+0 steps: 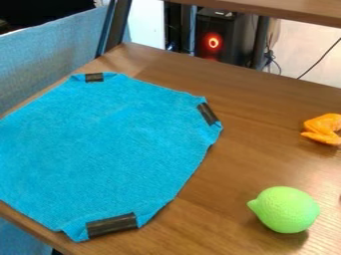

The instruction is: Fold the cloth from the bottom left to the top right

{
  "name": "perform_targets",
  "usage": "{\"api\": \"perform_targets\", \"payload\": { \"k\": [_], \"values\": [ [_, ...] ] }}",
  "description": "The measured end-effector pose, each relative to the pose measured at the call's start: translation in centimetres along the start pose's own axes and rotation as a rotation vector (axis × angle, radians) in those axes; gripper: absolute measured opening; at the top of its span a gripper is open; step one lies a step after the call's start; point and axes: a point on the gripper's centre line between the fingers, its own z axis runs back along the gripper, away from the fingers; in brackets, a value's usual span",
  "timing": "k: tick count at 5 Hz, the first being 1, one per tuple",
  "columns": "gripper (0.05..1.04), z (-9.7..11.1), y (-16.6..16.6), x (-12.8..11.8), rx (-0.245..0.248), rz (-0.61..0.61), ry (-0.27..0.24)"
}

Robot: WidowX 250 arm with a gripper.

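Cloth [106,144]: it is blue, spread almost flat, with small creases and three dark strips [111,225] near its edges | place: it lies on left side of wooden tabletop [230,169] | gripper: its state I cannot tell

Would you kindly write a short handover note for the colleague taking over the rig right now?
Cloth: the blue cloth lies spread out on the wooden table, black strips at three corners.
Nearby: green lemon and orange object, both right of the cloth.
Done: no fold across the cloth yet.
Left: the whole bottom-left to top-right fold.
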Motion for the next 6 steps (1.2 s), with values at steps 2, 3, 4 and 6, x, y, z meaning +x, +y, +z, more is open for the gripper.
{"api": "perform_targets", "payload": {
  "k": [2, 3, 4, 6],
  "values": [
    [1.001, -2.0, 0.4, -1.5, -0.005, -0.028, -0.025],
    [1.001, -3.0, 0.3, -1.1, 0.005, -0.032, -0.042],
    [0.955, -3.9, 0.1, -0.9, 0.024, -0.039, -0.035],
    [0.388, -4.0, 0.3, -0.6, 0.043, -0.04, -0.05]
  ]
}}
